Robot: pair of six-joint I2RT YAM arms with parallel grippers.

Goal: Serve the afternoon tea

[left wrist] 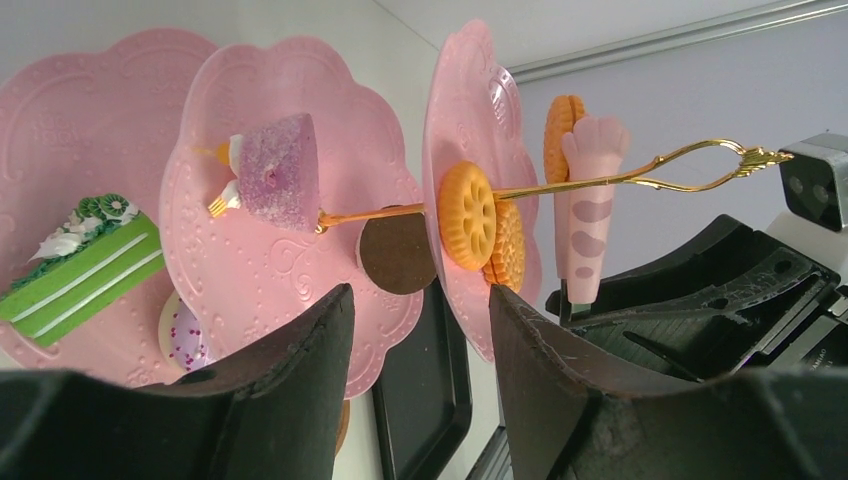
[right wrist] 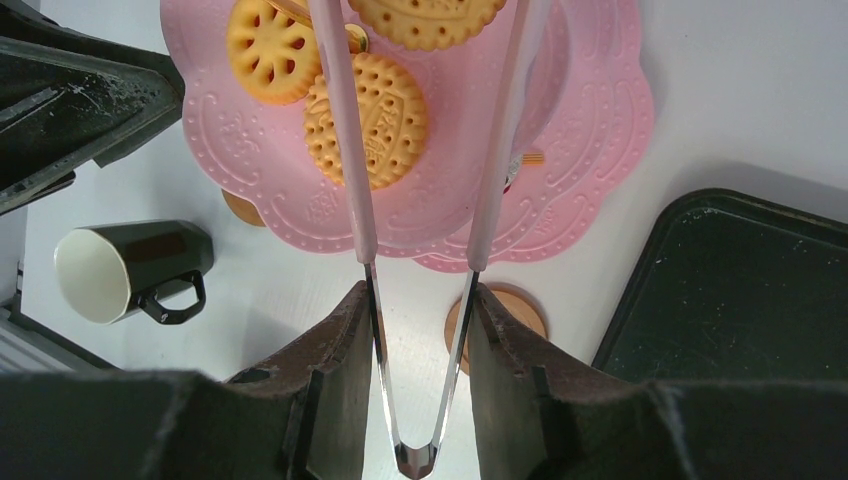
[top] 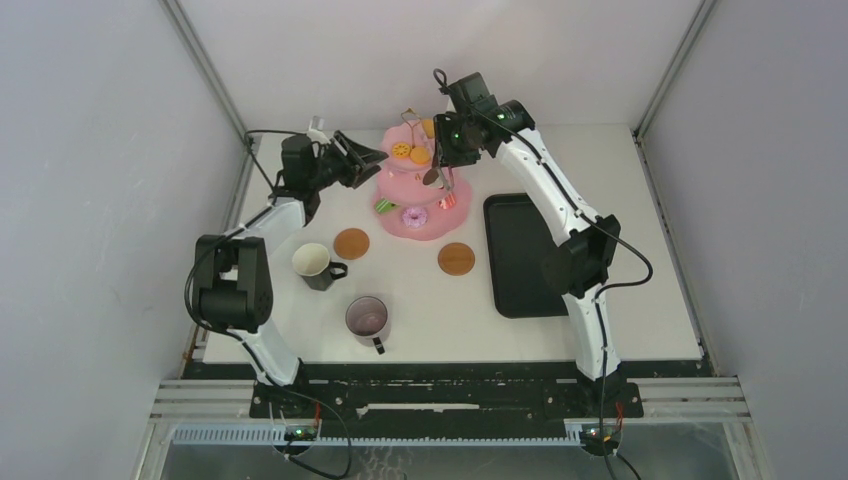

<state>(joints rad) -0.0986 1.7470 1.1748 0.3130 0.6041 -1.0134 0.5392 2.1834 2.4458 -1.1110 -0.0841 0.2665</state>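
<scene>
Cake stand just beyond spread, empty left fingers — right fingers clenched on tongs above its biscuits

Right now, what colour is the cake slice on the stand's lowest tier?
The cake slice is green with white stripes; the left wrist view shows it best.

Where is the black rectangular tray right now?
Top view: the black rectangular tray lies right of the pink three-tier cake stand, beside the right-hand round brown coaster.
</scene>
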